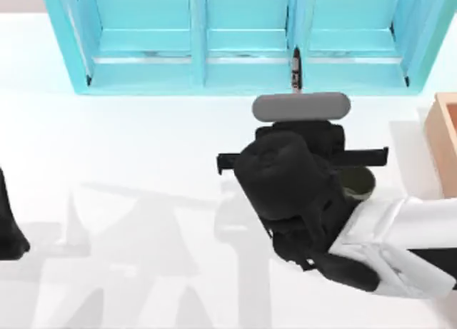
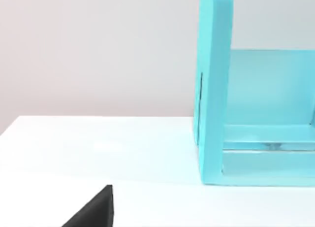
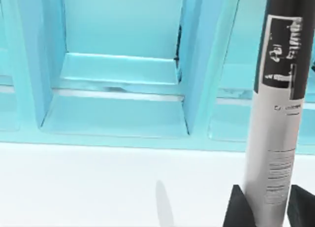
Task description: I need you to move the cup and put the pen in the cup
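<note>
My right gripper (image 3: pixel 269 210) is shut on the pen (image 3: pixel 278 118), a silver-grey barrel with small print and a black band, held upright between the black fingers (image 3: pixel 238 210). In the top view my right arm (image 1: pixel 300 183) reaches over the middle of the table and covers the gripper and part of the pen. The cup (image 1: pixel 359 183), dark olive-grey, peeks out from under that arm on its right side, a little in front of the blue shelf. Whether the pen is above the cup I cannot tell. My left arm (image 1: pixel 10 229) is parked at the table's left edge.
A turquoise shelf unit (image 1: pixel 243 36) with open compartments stands along the back of the white table (image 1: pixel 128 150); its end wall (image 2: pixel 214 89) shows in the left wrist view. A tan box (image 1: pixel 445 140) sits at the right edge.
</note>
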